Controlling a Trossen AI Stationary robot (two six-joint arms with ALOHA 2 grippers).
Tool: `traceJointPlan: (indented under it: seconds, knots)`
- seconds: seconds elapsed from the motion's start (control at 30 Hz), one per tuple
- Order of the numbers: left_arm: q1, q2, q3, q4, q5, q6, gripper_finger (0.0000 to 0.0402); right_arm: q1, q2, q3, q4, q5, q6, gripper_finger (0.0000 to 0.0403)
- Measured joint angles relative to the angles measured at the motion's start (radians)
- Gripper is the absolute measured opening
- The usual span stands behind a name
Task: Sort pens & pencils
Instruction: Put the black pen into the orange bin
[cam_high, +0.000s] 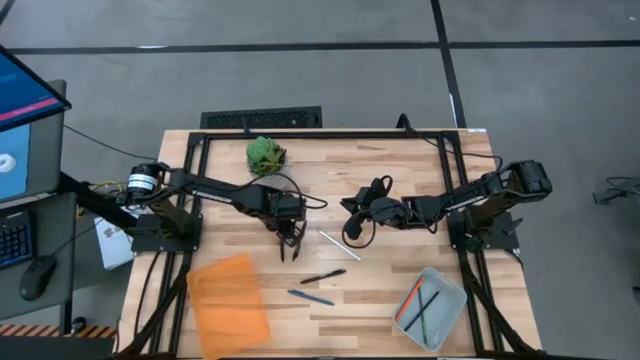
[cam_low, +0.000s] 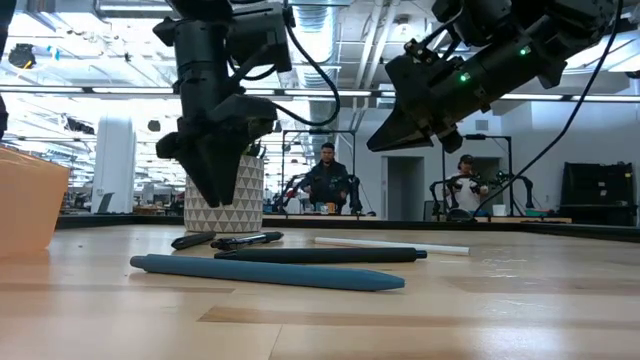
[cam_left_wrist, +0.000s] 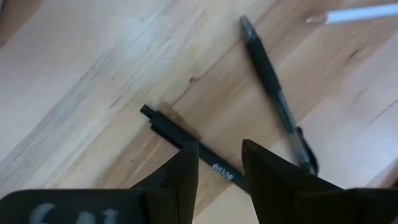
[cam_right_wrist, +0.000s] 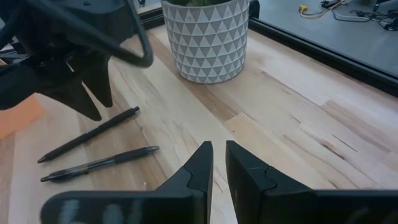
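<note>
Pens are what the left gripper (cam_high: 291, 243) hangs over: its fingers (cam_left_wrist: 183, 177) point down, parted with a gap between them, holding nothing, the tips just above a black pen (cam_left_wrist: 186, 144) on the wood. In the left wrist view that pen runs under the gap between the fingers, and a second black pen (cam_left_wrist: 277, 102) lies just beside it at an angle, with the end of a white pencil (cam_left_wrist: 354, 15) past it.

The right gripper (cam_high: 352, 226) hovers near the middle of the table (cam_high: 400, 160), fingers (cam_right_wrist: 198, 167) close together with only a narrow slit, empty, aimed toward the left arm and the patterned pot (cam_right_wrist: 208, 37) with the green plant (cam_high: 264, 154).

Farther out, the white pencil (cam_high: 338, 245) lies between the two grippers. Nearer the front edge lie another black pen (cam_high: 324, 276) and a blue pen (cam_high: 311, 297), near each other. An orange tray (cam_high: 228, 300) sits at the front left; I cannot tell whether anything is in it. A grey tray (cam_high: 448, 300) at the front right holds an orange pencil (cam_high: 409, 301) and a green pencil (cam_high: 428, 308).

Beyond the table, two people (cam_low: 327, 178) sit in the room.
</note>
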Motion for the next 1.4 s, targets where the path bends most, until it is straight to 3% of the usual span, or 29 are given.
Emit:
traceJointPlan:
  seconds: [0.4, 0.73, 1.07, 1.4]
  knots:
    - [-0.014, 0.0, 0.012, 0.011, 0.056, 0.041, 0.0114, 0.002, 0.0, 0.0, 0.005, 0.0, -0.009, 0.0067]
    - [-0.014, -0.001, 0.012, 0.039, 0.07, -0.04, 0.0114, 0.006, 0.0, 0.0, -0.002, 0.0, -0.035, 0.0067]
    - [-0.015, -0.001, 0.012, -0.065, -0.009, -0.198, 0.0114, 0.009, 0.0, 0.0, -0.003, 0.0, -0.035, 0.0067]
    - [-0.02, -0.001, 0.011, -0.071, -0.006, -0.391, 0.0114, 0.01, 0.0, 0.0, -0.007, -0.03, -0.037, 0.0067]
